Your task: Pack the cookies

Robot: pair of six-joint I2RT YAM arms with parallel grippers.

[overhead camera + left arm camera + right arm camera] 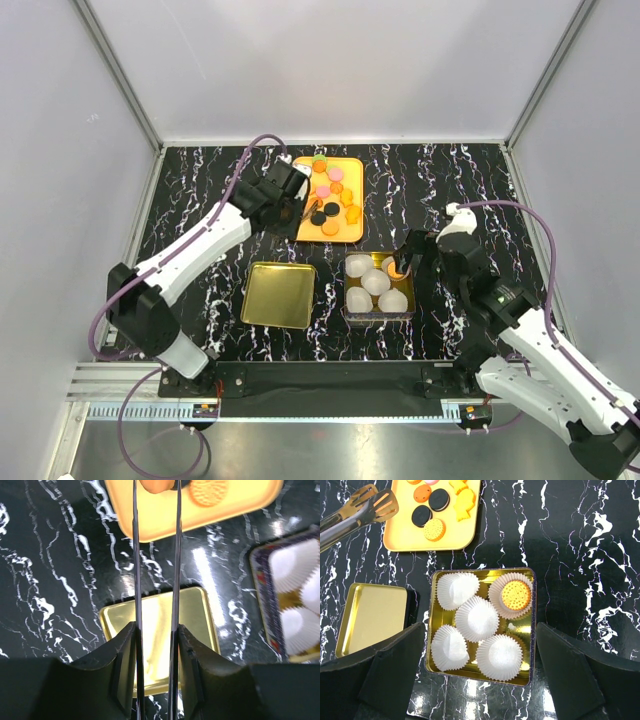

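One cookie lies flat in a paper cup; left tool clamps tongs, right tool gapes.

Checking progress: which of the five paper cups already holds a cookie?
The cup at the tin's top right corner in the right wrist view: an orange cookie lies in it; the other four are empty.
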